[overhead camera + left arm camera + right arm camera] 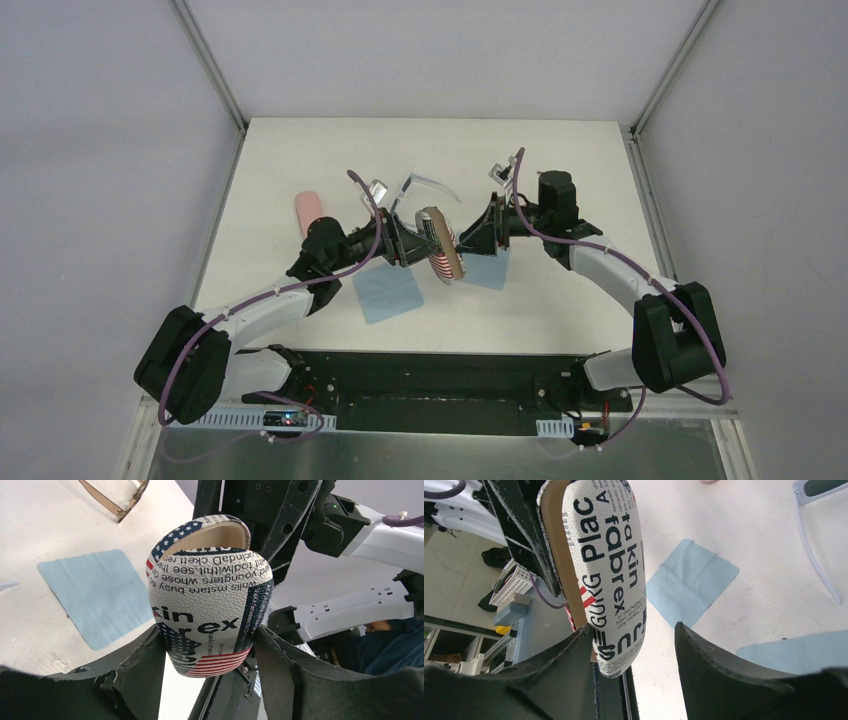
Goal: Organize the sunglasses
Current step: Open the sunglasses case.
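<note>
The black-and-white lettered case (440, 255) hangs above the table between both arms. My left gripper (209, 630) is shut on it, one finger pressed to each side of the case (210, 595). The flap is lifted and shows tan lining. My right gripper (633, 627) is open around the other end of the case (609, 565): its left finger touches the case and a gap shows at the right finger. The pale-framed sunglasses (425, 185) lie unfolded behind the case, with one arm (816, 555) in the right wrist view. The brown-framed sunglasses (120, 502) lie at the back right (503, 170).
Two light blue cloths lie on the table, one at front left (390, 295) and one under the right gripper (490, 270). A pink case (308, 212) lies at the left. The black base rail (430, 385) runs along the near edge.
</note>
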Robot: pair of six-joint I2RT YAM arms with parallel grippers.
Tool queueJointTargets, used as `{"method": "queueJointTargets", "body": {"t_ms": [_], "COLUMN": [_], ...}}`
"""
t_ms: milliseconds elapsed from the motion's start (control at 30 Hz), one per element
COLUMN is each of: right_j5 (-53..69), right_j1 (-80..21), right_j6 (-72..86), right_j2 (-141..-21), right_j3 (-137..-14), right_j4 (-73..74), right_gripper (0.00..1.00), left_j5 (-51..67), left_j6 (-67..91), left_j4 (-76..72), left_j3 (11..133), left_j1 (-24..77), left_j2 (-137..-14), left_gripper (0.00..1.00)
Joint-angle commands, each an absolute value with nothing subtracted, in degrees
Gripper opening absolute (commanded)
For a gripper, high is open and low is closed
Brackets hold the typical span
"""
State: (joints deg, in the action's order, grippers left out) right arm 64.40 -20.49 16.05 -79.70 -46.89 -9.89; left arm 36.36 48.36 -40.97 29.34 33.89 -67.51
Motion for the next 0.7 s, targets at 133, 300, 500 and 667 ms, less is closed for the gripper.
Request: {"method": "queueJointTargets", "body": {"t_ms": [133, 300, 500, 667], "right_j5": [47.42, 47.67, 54.13, 59.27], "right_j1": [-18.07, -17.76, -15.84, -11.84], "right_j6": [10.38, 9.96, 10.74, 8.59], "right_j2": [-83.43, -83.6, -81.44, -75.04], "right_j3": [-50.21, -50.71, -51.01, -51.51], "right_j4": [-7.59, -6.94, -6.76, -3.52], "right_gripper": [0.61, 0.6, 0.62, 0.65], "left_j5": [48.24, 48.13, 44.69, 42.42], "left_j6": [51.24, 50.93, 47.88, 46.81], "left_j4": [-50.4, -50.29, -46.38, -47.45], "left_j3": [30.54, 30.08, 29.56, 27.66], "left_j1": [35.95, 35.95, 35.95, 35.95], "left_j2": [-65.39, -65.47, -64.65, -64.42], "left_gripper": [0.0, 0.0, 0.0, 0.0]}}
